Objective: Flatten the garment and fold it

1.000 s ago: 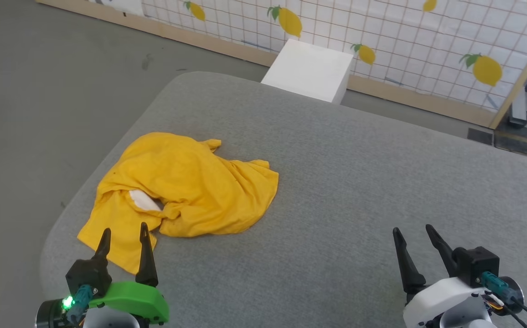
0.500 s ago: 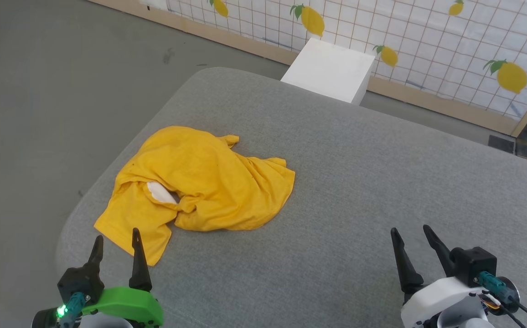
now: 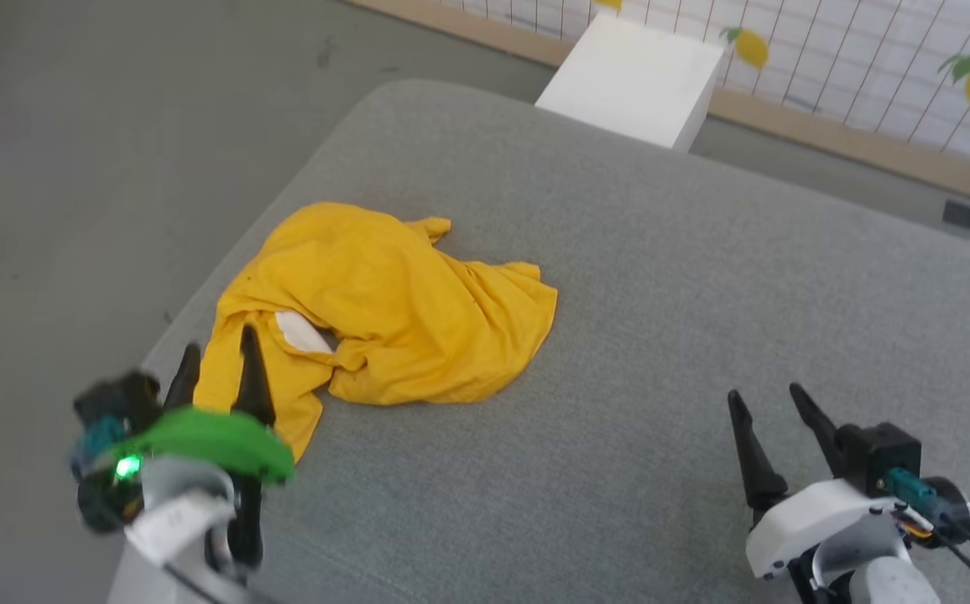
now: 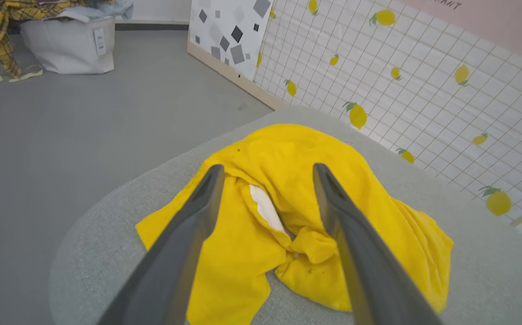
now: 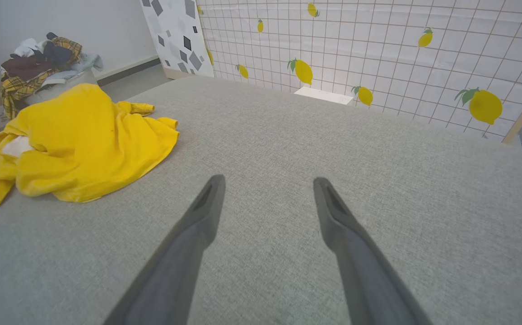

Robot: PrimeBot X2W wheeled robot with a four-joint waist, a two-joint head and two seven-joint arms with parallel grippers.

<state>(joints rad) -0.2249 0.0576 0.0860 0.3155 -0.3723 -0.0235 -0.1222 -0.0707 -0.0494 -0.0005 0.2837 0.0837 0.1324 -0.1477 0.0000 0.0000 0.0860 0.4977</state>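
The garment [image 3: 401,310], a mustard-yellow T-shirt with a small white patch showing in a fold, lies crumpled near the left corner of the grey padded table [image 3: 661,294]. My left gripper [image 3: 218,346] hovers open over its near left flap, fingers apart with nothing between them. Through the left wrist view the garment [image 4: 288,158] spreads under and beyond the open left gripper [image 4: 265,168]. My right gripper [image 3: 766,393] stands open above bare table at the lower right, well away from the shirt. From the right wrist the garment [image 5: 80,131] lies far left of that open gripper [image 5: 267,179].
A white box [image 3: 632,80] stands on the floor past the table's far edge, before a lemon-print grid wall [image 3: 871,67]. A white bin heaped with clothes [image 4: 67,40] sits on the grey floor to the left. The table's rounded left corner [image 3: 174,327] is close to the shirt.
The head camera has tilted and shifted. My left gripper has come forward over the shirt's near flap. The right gripper keeps its place, and both stay open.
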